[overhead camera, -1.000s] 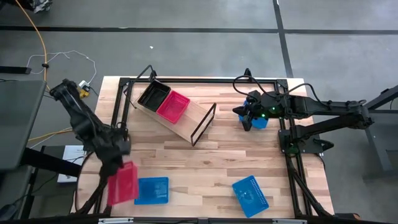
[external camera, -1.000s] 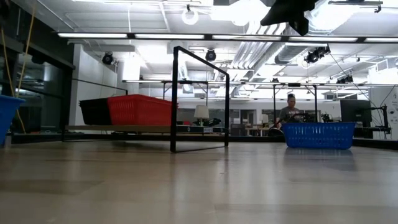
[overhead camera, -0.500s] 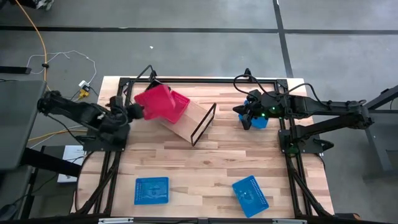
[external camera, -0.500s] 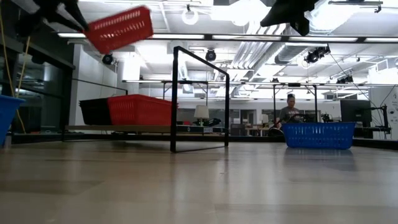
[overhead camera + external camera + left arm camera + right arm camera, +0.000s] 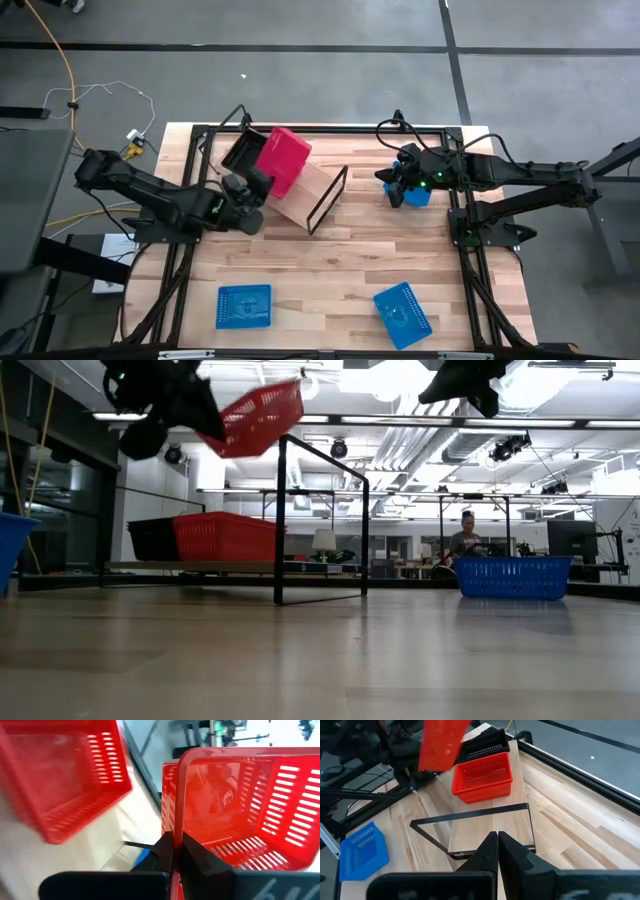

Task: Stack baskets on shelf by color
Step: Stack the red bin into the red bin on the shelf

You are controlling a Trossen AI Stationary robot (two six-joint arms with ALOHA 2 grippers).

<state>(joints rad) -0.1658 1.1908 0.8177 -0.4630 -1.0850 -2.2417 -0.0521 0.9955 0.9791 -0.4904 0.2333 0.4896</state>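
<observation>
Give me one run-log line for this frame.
left gripper: shut on red basket, held tilted above shelf | shelf: black basket, second red basket | right gripper: shut, idle at table's far right

We see the wooden tabletop (image 5: 330,265) of pale planks, edged at its sides and far end by a black metal frame (image 5: 320,129). It stands on a grey floor (image 5: 300,80) crossed by dark lines. A yellow cable (image 5: 62,60) and a thin white wire (image 5: 118,90) lie on that floor, far left of the table. Across the room beyond, we see a person (image 5: 467,542) seated at a desk under bright ceiling lights (image 5: 306,384), with a small lamp (image 5: 324,542) near the middle.
</observation>
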